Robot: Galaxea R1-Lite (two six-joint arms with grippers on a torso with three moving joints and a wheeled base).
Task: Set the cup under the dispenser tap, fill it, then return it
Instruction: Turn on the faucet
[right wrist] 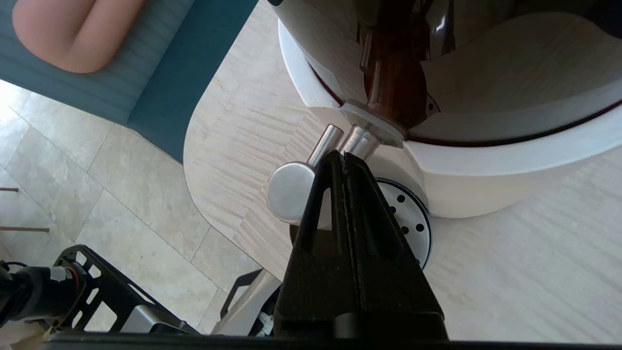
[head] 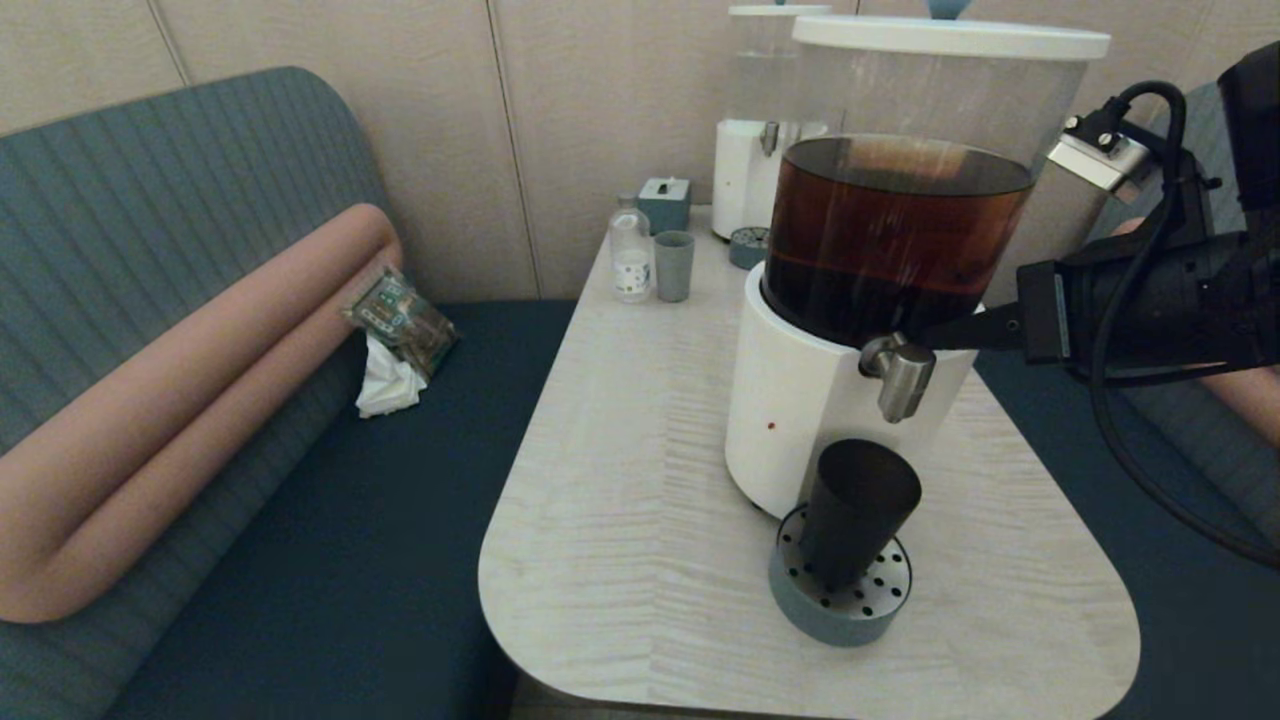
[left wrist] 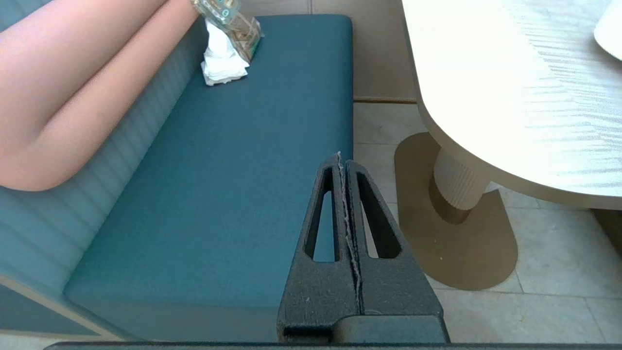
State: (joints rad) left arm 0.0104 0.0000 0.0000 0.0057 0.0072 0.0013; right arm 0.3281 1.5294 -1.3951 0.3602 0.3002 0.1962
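Observation:
The dark tapered cup (head: 858, 510) stands upright on the round perforated drip tray (head: 876, 610), directly below the brushed-steel dispenser tap (head: 900, 372) of the big dispenser (head: 890, 240), which holds brown liquid. My right gripper (head: 930, 335) reaches in from the right, shut with nothing in it. Its tips rest at the tap's stem beside the spout. In the right wrist view the right gripper (right wrist: 342, 154) meets the tap (right wrist: 291, 192), and only a sliver of the cup (right wrist: 295, 234) shows. No stream is visible. My left gripper (left wrist: 342, 158) hangs shut and empty over the bench, off the table.
At the back of the table (head: 640, 480) stand a smaller clear-liquid dispenser (head: 765, 130), a bottle (head: 630, 250), a grey-green cup (head: 674, 266) and a tissue box (head: 665, 203). The blue bench (head: 350, 520) on the left holds a packet and tissue (head: 400, 320).

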